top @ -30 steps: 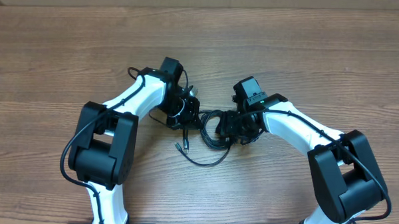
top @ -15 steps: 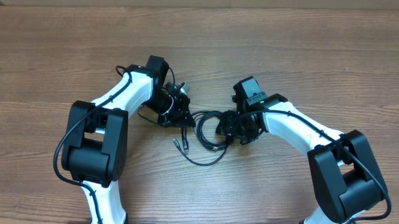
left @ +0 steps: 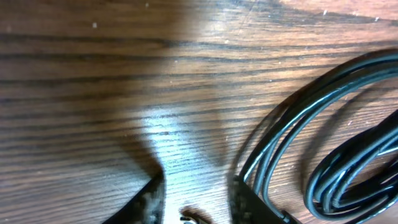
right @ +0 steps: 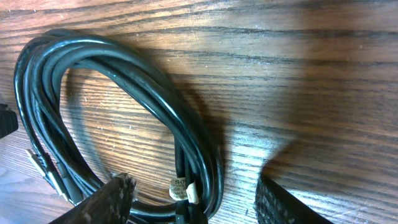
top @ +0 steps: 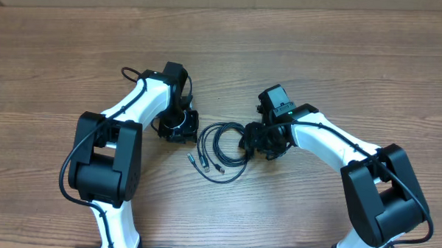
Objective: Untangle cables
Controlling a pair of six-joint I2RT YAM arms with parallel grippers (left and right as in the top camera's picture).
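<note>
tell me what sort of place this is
Likely a robotics lab or test bench: two white-and-black robot arms at a wood-grain table, with a coiled bundle of thin black cables lying between them.

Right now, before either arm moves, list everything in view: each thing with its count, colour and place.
table: one, brown wood, under everything.
cables: one coiled bundle of several strands, black, mid-table between the two grippers.
plug ends: at least two, silver-tipped, at the coil's near-left edge.
label: one, pale, on a strand between the right gripper's fingers.
left arm: one, white with black joints, reaching in from the near-left.
right arm: one, white with black joints, reaching in from the near-right.
left gripper: one, black, open, at the coil's left edge.
right gripper: one, black, open, fingers straddling the coil's right edge.
</note>
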